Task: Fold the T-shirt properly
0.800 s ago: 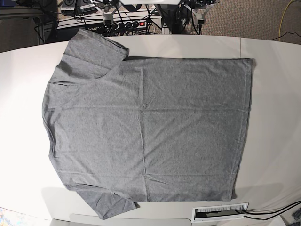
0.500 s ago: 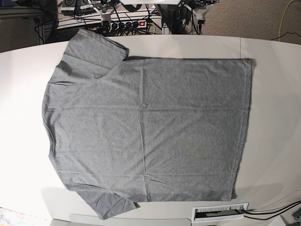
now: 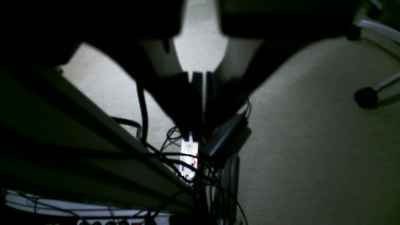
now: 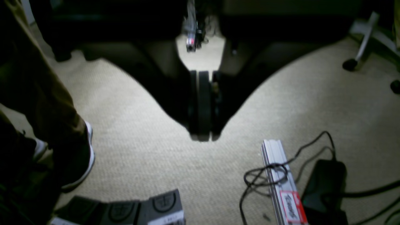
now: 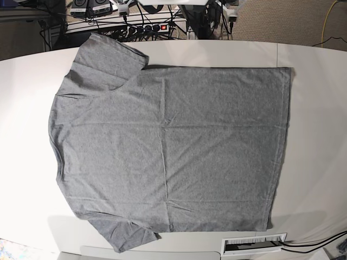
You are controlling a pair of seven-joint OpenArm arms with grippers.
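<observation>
Starting w/ the left wrist cam: the left gripper (image 3: 197, 103) was pointed down at carpet (image 3: 312, 140) and a tangle of cables (image 3: 175, 156) beside a power strip (image 3: 189, 156), fingers pressed together w/ nothing between them, and no shirt anywhere in that shot. Right wrist cam, same deal: the right gripper (image 4: 203, 106) was clenched on nothing, hanging over carpet w/ an aluminium rail (image 4: 278, 175), a black adapter (image 4: 325, 181) and somebody's shoe (image 4: 84, 156) off to the side. Base cam was where the T-shirt (image 5: 168, 146) showed up, spread flat on the white table (image 5: 320, 108), collar end toward that view's left, bottom hem toward its right, both sleeves out, only light creases. Neither arm was over the table in that view. So imo progress was basically zero: shirt laid out nicely but no fold made yet, every fold (sleeves in, sides, then halving) looked left to do.
</observation>
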